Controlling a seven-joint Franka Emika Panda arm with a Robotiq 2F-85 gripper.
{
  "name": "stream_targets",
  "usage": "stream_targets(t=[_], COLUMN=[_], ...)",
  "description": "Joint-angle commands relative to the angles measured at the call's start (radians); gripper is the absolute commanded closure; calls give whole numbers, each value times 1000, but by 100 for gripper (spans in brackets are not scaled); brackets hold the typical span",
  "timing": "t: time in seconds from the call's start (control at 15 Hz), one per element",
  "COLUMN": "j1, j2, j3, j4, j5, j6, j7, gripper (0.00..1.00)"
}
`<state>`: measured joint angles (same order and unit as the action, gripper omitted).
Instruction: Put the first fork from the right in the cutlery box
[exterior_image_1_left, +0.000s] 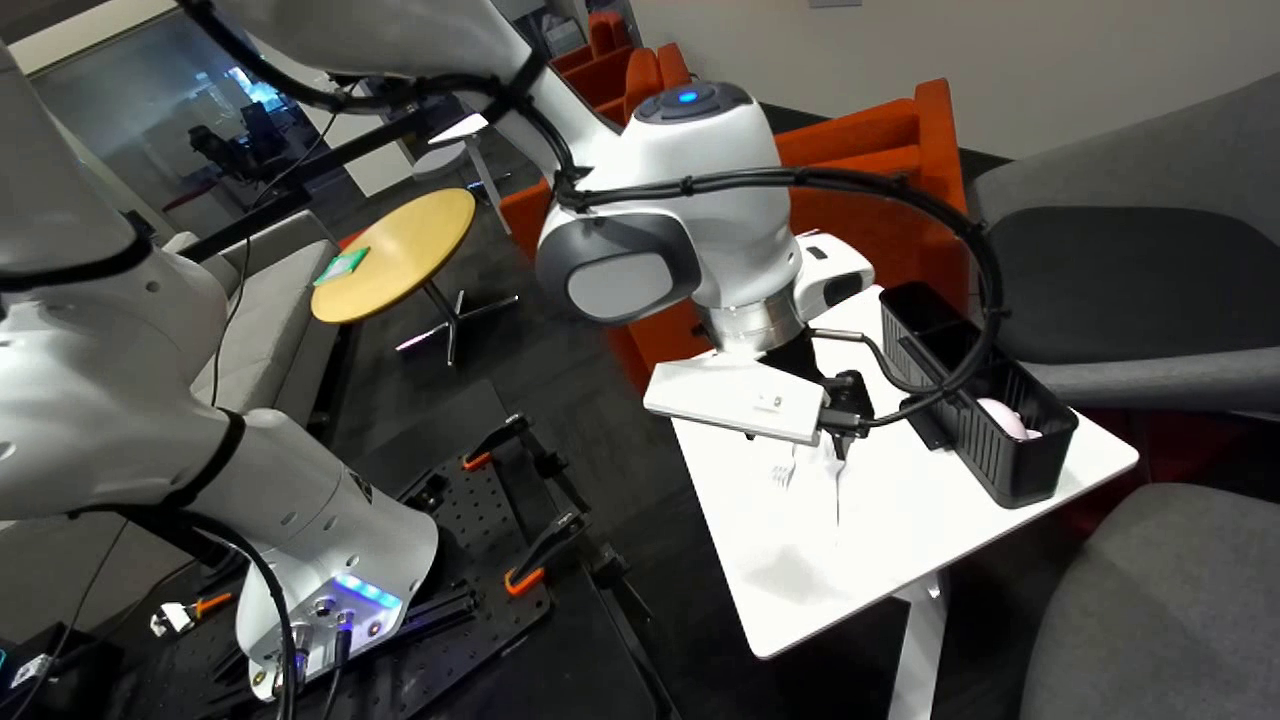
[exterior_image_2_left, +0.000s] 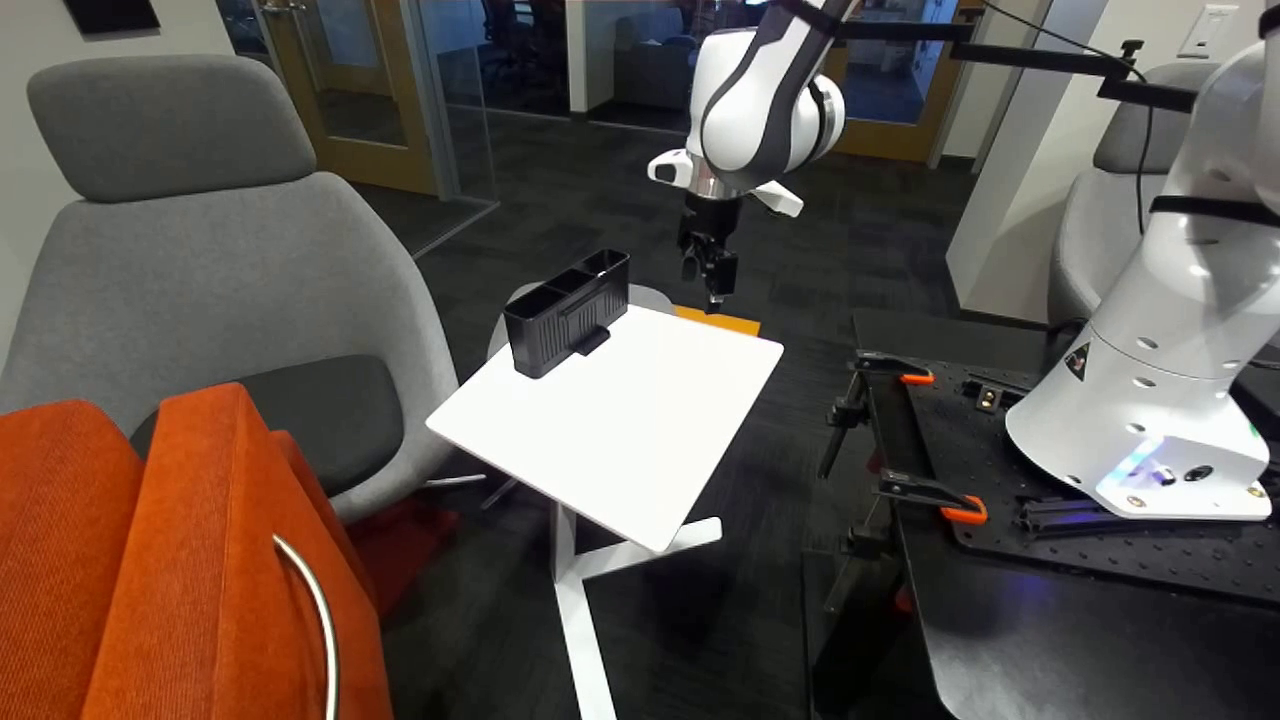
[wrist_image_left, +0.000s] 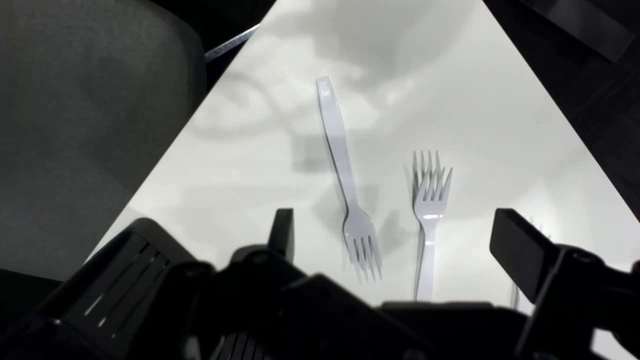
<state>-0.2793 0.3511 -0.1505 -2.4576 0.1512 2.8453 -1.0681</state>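
Three pale grey forks lie apart on the table. In an exterior view the rightmost fork (exterior_image_1_left: 838, 495) is a thin sliver; it appears to be the left fork (wrist_image_left: 340, 155) in the wrist view, tines toward me. A middle fork (wrist_image_left: 429, 215) points its tines away. A third fork (wrist_image_left: 522, 302) is mostly hidden behind my right finger. The cutlery box (exterior_image_1_left: 985, 440) is black, long and divided; it also shows in an exterior view (exterior_image_2_left: 600, 305) and at the wrist view's lower left (wrist_image_left: 125, 270). My gripper (wrist_image_left: 395, 231) is open and empty above the forks.
The white table (exterior_image_2_left: 620, 450) is small, with the box along one edge. Pale rounded things (exterior_image_1_left: 1005, 418) lie in a box compartment. Grey chairs (exterior_image_2_left: 310, 420) and orange seats (exterior_image_1_left: 870, 150) stand around the table. Clamps (exterior_image_2_left: 920, 490) hold the robot's base plate.
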Motion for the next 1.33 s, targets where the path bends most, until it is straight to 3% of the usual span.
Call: stream_targets(t=[0.0, 0.13, 0.67, 1.27], j1=[-33, -17, -2, -43], j2=[26, 65, 113, 226], j3=[23, 1, -14, 28], j4=[8, 22, 39, 85], j5=[-98, -164, -255, -326], j6=[23, 50, 100, 212], j7=[71, 133, 190, 210], gripper=[0, 0, 0, 0])
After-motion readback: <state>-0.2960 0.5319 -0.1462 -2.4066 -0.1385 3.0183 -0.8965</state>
